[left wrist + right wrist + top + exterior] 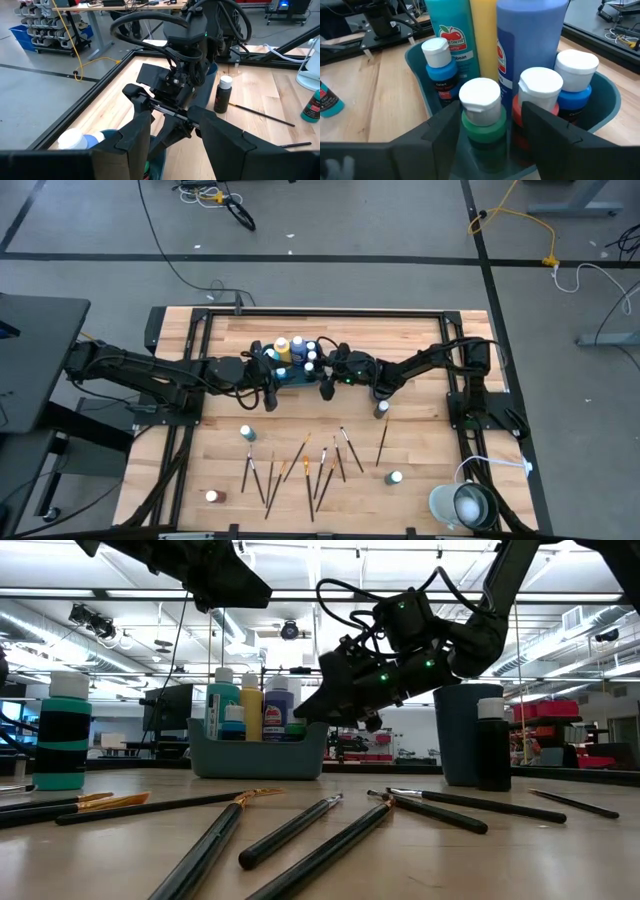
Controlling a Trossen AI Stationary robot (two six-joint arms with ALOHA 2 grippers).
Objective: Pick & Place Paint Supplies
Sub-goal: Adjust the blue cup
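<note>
Already several paint bottles (485,107) are standing in the teal tray (292,376). The right gripper (326,388) is hovering over them with jaws apart and empty; the left gripper (272,400), also apart, is waiting beside the tray. Many brushes (300,465) and a few bottles are lying on the table (420,450), so much is remaining.

I see a teal tray (607,95) holding white-capped bottles: green (482,125), blue (575,95), a tall yellow one (482,35) and a teal one (451,30) with a red apple label. The table (420,430) is pale wood.
</note>
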